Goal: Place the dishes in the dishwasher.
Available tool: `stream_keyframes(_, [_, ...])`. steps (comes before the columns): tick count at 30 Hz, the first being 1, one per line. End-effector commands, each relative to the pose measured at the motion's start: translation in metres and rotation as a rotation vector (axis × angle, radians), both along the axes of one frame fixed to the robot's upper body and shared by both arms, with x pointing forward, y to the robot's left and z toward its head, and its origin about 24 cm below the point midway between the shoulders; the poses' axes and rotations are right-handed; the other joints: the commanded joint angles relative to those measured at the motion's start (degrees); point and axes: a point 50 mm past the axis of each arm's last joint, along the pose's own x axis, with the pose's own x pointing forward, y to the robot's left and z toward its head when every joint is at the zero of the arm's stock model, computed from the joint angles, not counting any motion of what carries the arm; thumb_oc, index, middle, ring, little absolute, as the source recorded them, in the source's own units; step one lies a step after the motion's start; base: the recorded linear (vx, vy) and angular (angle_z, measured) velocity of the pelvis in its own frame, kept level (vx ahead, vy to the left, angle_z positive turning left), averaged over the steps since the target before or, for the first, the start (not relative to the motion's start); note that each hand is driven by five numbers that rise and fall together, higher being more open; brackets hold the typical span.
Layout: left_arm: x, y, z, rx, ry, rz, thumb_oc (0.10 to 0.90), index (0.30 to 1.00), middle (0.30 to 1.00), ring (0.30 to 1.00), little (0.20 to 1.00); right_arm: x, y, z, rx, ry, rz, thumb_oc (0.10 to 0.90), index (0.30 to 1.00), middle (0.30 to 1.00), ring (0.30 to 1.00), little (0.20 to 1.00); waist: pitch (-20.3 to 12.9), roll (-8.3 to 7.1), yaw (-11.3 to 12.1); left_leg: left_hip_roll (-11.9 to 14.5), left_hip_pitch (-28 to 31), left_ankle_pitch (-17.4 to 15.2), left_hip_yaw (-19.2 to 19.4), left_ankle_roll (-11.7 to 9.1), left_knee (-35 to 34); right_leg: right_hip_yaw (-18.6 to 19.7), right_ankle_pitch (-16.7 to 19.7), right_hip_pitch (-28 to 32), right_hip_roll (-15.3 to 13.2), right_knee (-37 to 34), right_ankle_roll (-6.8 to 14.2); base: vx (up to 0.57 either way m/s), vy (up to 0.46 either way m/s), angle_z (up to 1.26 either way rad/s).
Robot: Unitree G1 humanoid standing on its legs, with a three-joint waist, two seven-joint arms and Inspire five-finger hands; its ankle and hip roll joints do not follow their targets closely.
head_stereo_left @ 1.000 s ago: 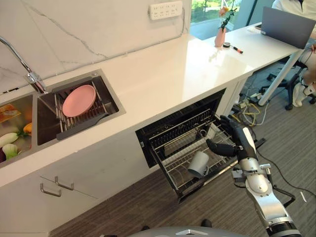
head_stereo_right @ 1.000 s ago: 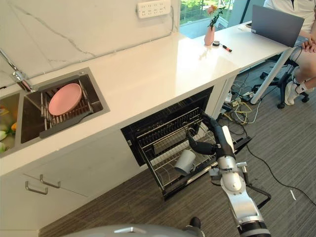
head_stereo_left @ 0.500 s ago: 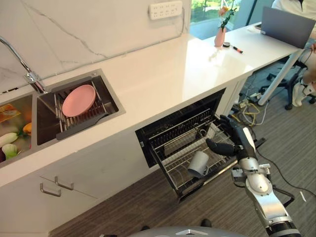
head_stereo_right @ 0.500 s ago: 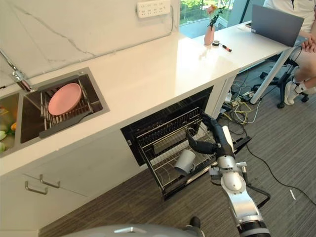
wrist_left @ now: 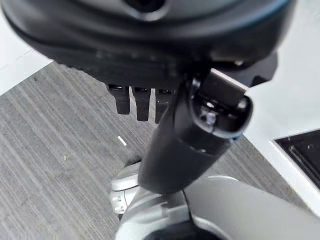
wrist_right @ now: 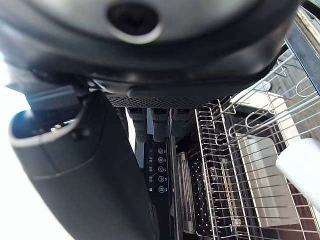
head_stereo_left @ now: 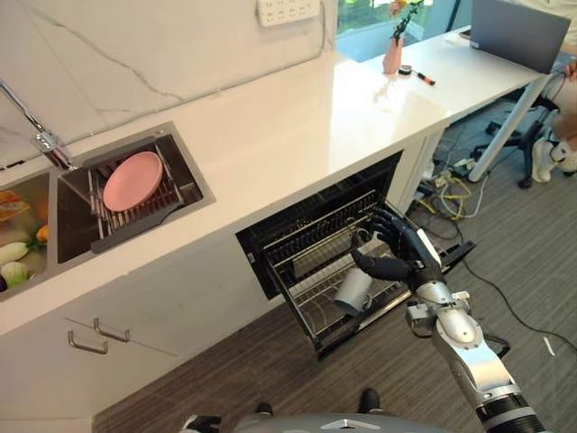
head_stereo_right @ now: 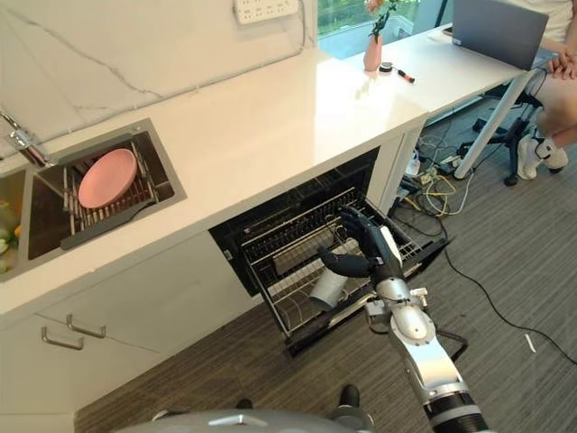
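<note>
A pink plate (head_stereo_left: 132,180) leans in the drying rack inside the sink (head_stereo_left: 191,180). Below the counter the dishwasher's wire rack (head_stereo_left: 302,263) is pulled out. A pale grey cup (head_stereo_left: 353,287) lies on its side in it, also seen past my fingers (wrist_right: 152,122) as a white edge of the cup (wrist_right: 305,165). My right hand (head_stereo_left: 401,257) hovers open over the rack just right of the cup, thumb pointing toward it, holding nothing. My left hand (wrist_left: 136,102) hangs over the grey floor with relaxed fingers.
A faucet (head_stereo_left: 41,135) stands at the sink's left, with vegetables (head_stereo_left: 16,244) in the neighbouring basin. A pink vase (head_stereo_left: 393,56) stands at the counter's far end, with a laptop (head_stereo_left: 523,20) on the desk beyond. A seated person (head_stereo_right: 559,81) and floor cables (head_stereo_left: 446,194) are at the right.
The camera has moved, shifting the whole picture. My right hand, still open, has risen a little over the rack.
</note>
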Motion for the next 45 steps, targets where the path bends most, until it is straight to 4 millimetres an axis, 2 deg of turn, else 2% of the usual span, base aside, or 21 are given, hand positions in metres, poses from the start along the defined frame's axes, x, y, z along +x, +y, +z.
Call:
stream_keyframes(1, [-0.027, -0.01, -0.005, -0.095, 0.069, 0.297, 0.8, 0.9, 0.9, 0.9, 0.9, 0.014, 0.009, 0.084, 0.039, -0.42, 0.031, 0.8, 0.9, 0.9, 0.9, 0.9, 0.0, -3.88, 2.8, -4.6, -5.6, 3.6, -1.1, -3.1, -0.2, -1.6, -9.0, 3.5, 1.4, 1.1, 0.1, -0.19, 0.09, 0.32])
stream_keyframes(2, [-0.021, -0.008, -0.004, -0.106, 0.023, 0.416, 0.8, 0.9, 0.9, 0.9, 0.9, 0.017, 0.004, 0.092, -0.005, -0.46, -0.003, 0.8, 0.9, 0.9, 0.9, 0.9, 1.1, -2.59, 3.4, -5.0, -9.0, 5.2, 0.6, -4.1, 0.1, -4.8, -8.7, 2.3, -0.7, 1.1, 0.3, -0.2, 0.094, 0.67])
stream_keyframes(3, [-0.021, -0.008, -0.004, -0.107, 0.022, 0.416, 0.8, 0.9, 0.9, 0.9, 0.9, 0.017, 0.004, 0.092, -0.006, -0.46, -0.002, 0.8, 0.9, 0.9, 0.9, 0.9, 0.9, -2.57, 3.3, -5.0, -9.3, 5.3, 0.5, -4.0, 0.1, -4.9, -8.5, 2.0, -0.7, 1.1, 0.3, -0.24, 0.117, 0.9])
stream_keyframes(5, [-0.016, -0.014, -0.005, -0.146, 0.013, 0.395, 0.8, 0.9, 0.9, 0.9, 0.9, 0.024, 0.004, 0.105, -0.046, -0.507, -0.011, 0.8, 0.9, 0.9, 0.9, 0.9, 1.4, -1.07, 2.5, -2.6, -8.6, 5.0, 5.1, -4.4, 0.3, -7.3, -7.7, 0.6, -2.3, 1.1, 0.4, -0.21, 0.178, 1.19])
stream_keyframes(6, [-0.021, -0.018, -0.006, -0.149, 0.034, 0.323, 0.8, 0.9, 0.9, 0.9, 0.9, 0.028, 0.003, 0.112, -0.085, -0.535, -0.015, 0.8, 0.9, 0.9, 0.9, 0.9, 1.3, 0.08, 1.4, -0.6, -5.6, 3.8, 5.8, -4.7, 0.8, -8.0, -6.8, 0.3, -3.6, 1.1, 0.7, -0.17, 0.204, 0.99])
stream_keyframes(8, [-0.023, -0.019, -0.006, -0.135, 0.043, 0.282, 0.8, 0.9, 0.9, 0.9, 0.9, 0.028, 0.002, 0.115, -0.124, -0.553, -0.031, 0.8, 0.9, 0.9, 0.9, 0.9, 1.0, 0.51, 0.7, 0.6, -3.4, 3.5, 5.6, -5.1, 0.8, -8.0, -6.3, 0.1, -4.3, 1.1, 0.9, -0.11, 0.238, 0.7])
stream_keyframes(11, [-0.02, -0.018, -0.005, -0.077, 0.056, 0.082, 0.8, 0.9, 0.9, 0.9, 0.9, 0.024, -0.008, 0.111, -0.217, -0.55, -0.095, 0.8, 0.9, 0.9, 0.9, 0.9, -0.1, 1.31, -1.4, 5.5, 2.2, 5.3, 6.2, -6.6, -0.1, -8.4, -4.7, -0.8, -6.5, 1.7, 1.9, -0.13, 0.363, 0.51])
stream_keyframes(13, [-0.015, -0.019, -0.005, -0.07, 0.047, -0.016, 0.8, 0.9, 0.9, 0.9, 0.9, 0.022, -0.019, 0.109, -0.265, -0.543, -0.143, 0.8, 0.9, 0.9, 0.9, 0.9, -1.2, 1.72, -2.8, 8.5, 3.6, 8.1, 7.1, -7.8, -1.7, -9.5, -3.3, -1.4, -9.0, 2.8, 3.1, -0.16, 0.498, 0.68])
stream_keyframes(15, [-0.007, -0.018, -0.004, -0.072, 0.025, -0.041, 0.8, 0.9, 0.9, 0.9, 0.9, 0.02, -0.027, 0.11, -0.3, -0.545, -0.193, 0.8, 0.9, 0.9, 0.9, 0.9, -1.8, 2.06, -3.7, 10.3, 4.5, 8.1, 8.0, -8.8, -3.1, -9.6, -3.1, -1.4, -11.6, 4.2, 5.1, -0.13, 0.586, 0.94])
stream_keyframes(17, [-0.001, -0.021, -0.003, -0.063, 0.013, -0.114, 0.8, 0.9, 0.9, 0.9, 0.9, 0.015, -0.043, 0.116, -0.435, -0.581, -0.307, 0.8, 0.9, 0.9, 0.9, 0.9, -1.8, 2.18, -4.4, 10.0, 5.4, 3.4, 9.2, -8.5, -5.4, -10.1, -2.5, -1.6, -14.6, 6.2, 6.9, -0.12, 0.659, 0.63])
stream_keyframes(19, [0.005, -0.014, -0.001, -0.043, -0.018, -0.081, 0.8, 0.9, 0.9, 0.9, 0.9, 0.002, -0.057, 0.103, -0.452, -0.535, -0.41, 0.8, 0.9, 0.9, 0.9, 0.9, -2.0, 1.03, -4.3, 5.7, 5.3, -0.3, 7.9, -7.0, -6.0, -10.9, 1.3, -1.7, -19.9, 10.0, 8.6, -0.05, 0.733, 0.78])
stream_keyframes(21, [0.007, -0.006, 0.0, -0.038, -0.028, 0.022, 0.8, 0.9, 0.9, 0.9, 0.9, -0.003, -0.06, 0.098, -0.375, -0.533, -0.497, 0.8, 0.9, 0.9, 0.9, 0.9, -0.6, -0.28, -4.2, 0.8, 5.7, -1.4, 6.5, -3.5, -7.1, -8.6, 5.4, -3.6, -23.8, 15.7, 7.4, -0.16, 0.643, 1.02])
stream_keyframes(22, [0.001, -0.002, 0.0, -0.039, -0.01, 0.083, 0.8, 0.9, 0.9, 0.9, 0.9, -0.004, -0.058, 0.096, -0.353, -0.534, -0.522, 0.8, 0.9, 0.9, 0.9, 0.9, 0.0, -0.53, -4.5, -0.5, 5.9, -1.7, 6.1, -2.3, -7.4, -5.2, 5.6, -5.2, -23.2, 17.9, 6.9, -0.19, 0.71, 0.72])
stream_keyframes(23, [-0.02, 0.001, -0.002, -0.038, 0.051, 0.192, 0.8, 0.9, 0.9, 0.9, 0.9, -0.009, -0.063, 0.095, -0.375, -0.528, -0.561, 0.8, 0.9, 0.9, 0.9, 0.9, 0.3, -0.62, -5.2, -2.4, 6.5, -1.7, 5.3, -0.6, -7.5, 1.4, 2.8, -8.5, -17.1, 20.1, 5.2, -0.09, 0.471, 0.32])
stream_keyframes(25, [-0.027, 0.004, -0.002, -0.025, 0.07, 0.217, 0.8, 0.9, 0.9, 0.9, 0.9, -0.007, -0.065, 0.098, -0.375, -0.557, -0.583, 0.8, 0.9, 0.9, 0.9, 0.9, 0.2, -0.66, -4.4, -2.9, 6.0, -1.4, 6.0, 0.1, -7.5, 0.0, 2.5, -8.3, -15.6, 19.4, 5.5, -0.04, 0.322, 0.28])
stream_keyframes(28, [-0.055, 0.008, -0.002, 0.0, 0.17, 0.238, 0.8, 0.9, 0.9, 0.9, 0.9, -0.015, -0.067, 0.108, -0.38, -0.618, -0.592, 0.8, 0.9, 0.9, 0.9, 0.9, -0.4, -0.52, -3.9, -4.5, 6.2, -1.9, 5.5, 1.5, -7.5, -4.2, -5.2, -7.3, -7.4, 19.0, 2.5, 0.03, 0.281, -0.11])
stream_keyframes(30, [-0.065, 0.008, -0.002, 0.016, 0.212, 0.233, 0.8, 0.9, 0.9, 0.9, 0.9, -0.017, -0.061, 0.111, -0.355, -0.653, -0.57, 0.8, 0.9, 0.9, 0.9, 0.9, -0.6, -1.54, -3.8, -6.4, 6.9, -2.4, 5.6, 2.1, -7.4, -3.4, -6.2, -7.7, -2.2, 16.7, 1.5, 0.09, 0.209, -0.19])
stream_keyframes(32, [-0.058, 0.004, -0.003, 0.007, 0.194, 0.224, 0.8, 0.9, 0.9, 0.9, 0.9, -0.019, -0.054, 0.116, -0.355, -0.695, -0.533, 0.8, 0.9, 0.9, 0.9, 0.9, -0.2, -2.55, -4.4, -7.9, 7.9, -3.4, 5.5, 2.2, -7.5, -1.8, -5.4, -10.2, 1.2, 14.8, 1.3, 0.1, 0.153, -0.31])
stream_keyframes(35, [-0.035, -0.008, -0.005, -0.05, 0.121, 0.182, 0.8, 0.9, 0.9, 0.9, 0.9, -0.028, -0.039, 0.133, -0.438, -0.809, -0.493, 0.8, 0.9, 0.9, 0.9, 0.9, 0.0, -3.56, -5.1, -8.5, 7.9, -4.1, 5.3, 1.8, -7.4, -4.0, -4.3, -8.0, 1.0, 9.5, 1.5, 0.08, 0.037, -0.12])
stream_keyframes(40, [-0.009, -0.023, -0.005, -0.043, 0.047, 0.057, 0.8, 0.9, 0.9, 0.9, 0.9, -0.033, -0.033, 0.133, -0.427, -0.832, -0.503, 0.8, 0.9, 0.9, 0.9, 0.9, -2.2, -3.4, -6.0, -8.0, 8.6, -5.8, 8.9, 1.6, -5.5, -2.5, -2.2, -4.9, 1.8, 4.7, 1.7, 0.11, 0.041, 0.09])
stream_keyframes(45, [0.011, -0.013, -0.001, -0.008, -0.022, 0.031, 0.8, 0.9, 0.9, 0.9, 0.9, -0.023, -0.023, 0.13, -0.365, -0.769, -0.364, 0.8, 0.9, 0.9, 0.9, 0.9, -2.3, -3.25, -6.3, -8.3, 9.3, -7.3, 12.5, 2.8, -4.1, 0.4, -1.4, -5.1, 1.7, 5.4, 2.4, 0.05, 0.108, -0.57])
